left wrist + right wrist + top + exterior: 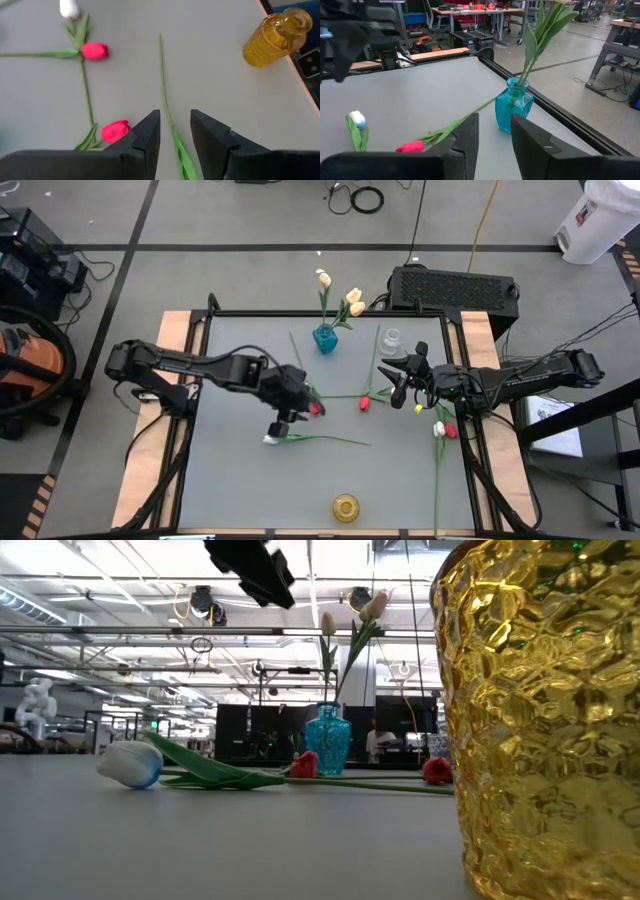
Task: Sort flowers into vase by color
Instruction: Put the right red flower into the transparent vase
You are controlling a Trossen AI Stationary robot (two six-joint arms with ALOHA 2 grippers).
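The grey table (240,480) sits on a concrete floor (250,220) crossed by dark tape lines, with an orange vacuum (25,365) at the far left. The left gripper (290,402) hovers above the table's middle, its fingers slightly apart and holding nothing, a green stem (167,105) lying under the gap. Just below it lies a white tulip (273,439), and a red tulip (317,409) lies beside the gripper. Further back stands a blue vase (325,338) holding cream tulips (352,300). A gold vase (346,507) stands at the front edge. Another red tulip (365,403) lies mid-table. The right gripper (398,380) hangs near a clear vase (391,340), fingers slightly parted, empty. White and red tulips (442,429) lie by the right edge. Behind the table sits a black box (455,288).
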